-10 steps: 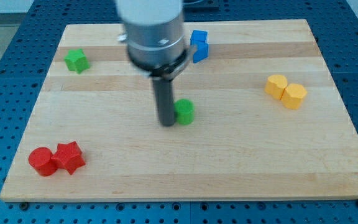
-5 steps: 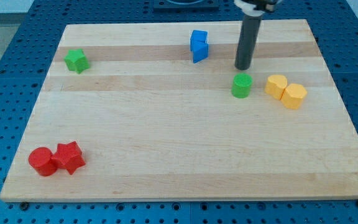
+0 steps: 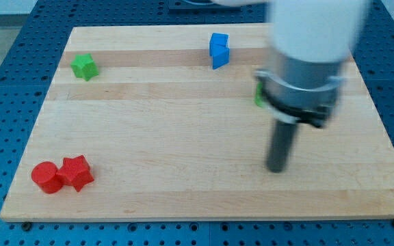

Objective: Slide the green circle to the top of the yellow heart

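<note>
here, nearest the view's bottom left, a red circle [image 3: 45,178] touches a red star-like block [image 3: 76,172] on the wooden board [image 3: 149,143]. right of them, well apart, my tip [image 3: 276,169] rests on bare wood, with no fingers to spread or close, just a plain rod. above it the blurred arm body [image 3: 306,55] covers most of the green circle [image 3: 258,95], only a sliver showing at its left edge; the yellow heart cannot be seen. farther up, a green star-shaped block [image 3: 83,66] sits at the view's left, and a blue block [image 3: 218,50] sits near the top edge.
</note>
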`<state>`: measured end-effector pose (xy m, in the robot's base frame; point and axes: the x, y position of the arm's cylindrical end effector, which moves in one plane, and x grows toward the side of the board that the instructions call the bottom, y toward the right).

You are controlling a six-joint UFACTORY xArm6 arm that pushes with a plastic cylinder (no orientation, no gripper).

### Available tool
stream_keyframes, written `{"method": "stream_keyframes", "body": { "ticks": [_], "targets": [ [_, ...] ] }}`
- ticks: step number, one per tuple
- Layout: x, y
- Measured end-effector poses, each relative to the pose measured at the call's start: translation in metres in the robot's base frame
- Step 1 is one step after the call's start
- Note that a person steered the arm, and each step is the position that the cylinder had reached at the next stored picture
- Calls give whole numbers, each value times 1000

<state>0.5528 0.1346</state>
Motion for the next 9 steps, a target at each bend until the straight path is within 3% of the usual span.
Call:
{"method": "stream_keyframes", "body": {
  "ticks": [2, 4, 5, 7, 9],
  "targets": [
    [-13, -11],
    [-75, -55],
    [-109, -51],
    [-130, -51],
    [-190, -42]
  ]
}}
